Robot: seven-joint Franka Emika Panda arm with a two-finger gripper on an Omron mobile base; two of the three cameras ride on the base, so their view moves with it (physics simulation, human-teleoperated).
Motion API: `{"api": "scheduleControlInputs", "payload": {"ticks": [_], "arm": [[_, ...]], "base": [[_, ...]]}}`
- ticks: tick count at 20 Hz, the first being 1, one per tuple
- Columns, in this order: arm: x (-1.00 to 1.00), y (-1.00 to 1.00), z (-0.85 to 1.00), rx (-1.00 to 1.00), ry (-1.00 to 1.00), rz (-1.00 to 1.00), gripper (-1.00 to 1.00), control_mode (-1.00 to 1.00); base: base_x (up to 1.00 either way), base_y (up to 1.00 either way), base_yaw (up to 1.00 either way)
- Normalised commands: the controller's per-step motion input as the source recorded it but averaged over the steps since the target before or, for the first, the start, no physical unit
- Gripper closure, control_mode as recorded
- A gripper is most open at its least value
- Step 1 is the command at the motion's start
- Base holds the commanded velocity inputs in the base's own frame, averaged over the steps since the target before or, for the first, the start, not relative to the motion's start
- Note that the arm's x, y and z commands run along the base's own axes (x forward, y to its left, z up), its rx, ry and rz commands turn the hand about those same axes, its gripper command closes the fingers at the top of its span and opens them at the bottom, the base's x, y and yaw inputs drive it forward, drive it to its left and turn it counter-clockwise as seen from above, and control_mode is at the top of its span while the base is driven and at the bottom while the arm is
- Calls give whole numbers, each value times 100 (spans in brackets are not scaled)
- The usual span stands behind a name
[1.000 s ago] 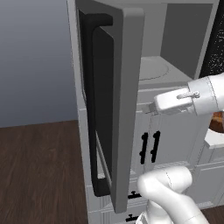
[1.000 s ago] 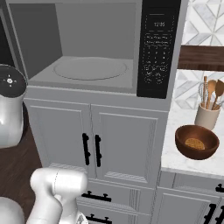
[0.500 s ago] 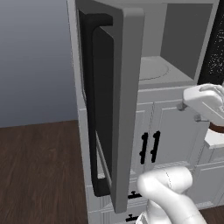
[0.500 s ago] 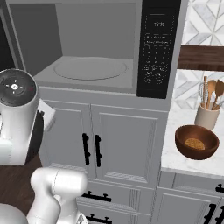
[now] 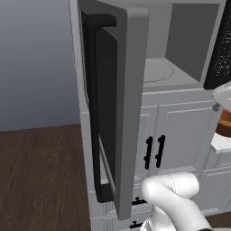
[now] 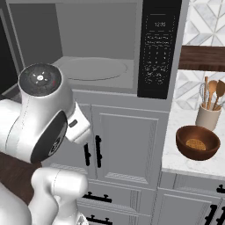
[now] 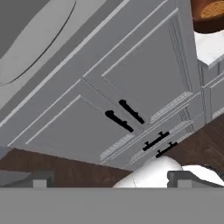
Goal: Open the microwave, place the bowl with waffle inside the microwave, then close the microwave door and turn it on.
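With the end effector spread wide and empty, the bowl on the bench right of the microwave looks rigid, smooth and light; I would pinch its rim.

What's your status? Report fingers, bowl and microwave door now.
Fingers open, holding nothing. Microwave door swung wide, cavity empty. Bowl with waffle on counter right of microwave, beside utensil crock. Path looks clear.

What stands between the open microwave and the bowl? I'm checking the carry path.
In the right base view, between the microwave cavity and the bowl stands the black control strip; past it, bare white counter, with nothing else.
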Motion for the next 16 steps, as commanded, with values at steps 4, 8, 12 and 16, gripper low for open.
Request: {"api": "scheduleControlInputs", "payload": {"ticks": [4, 8, 12, 16], "arm": [[3, -100, -36, 0, 4, -35, -100, -100], [19, -100, -40, 0, 7, -35, -100, -100], [29, -100, -42, 0, 10, -33, -100, -100], [36, -100, -44, 0, 17, -30, -100, -100]], "base": [[0, 0, 0], [0, 0, 0], [0, 0, 0], [0, 0, 0]]}}
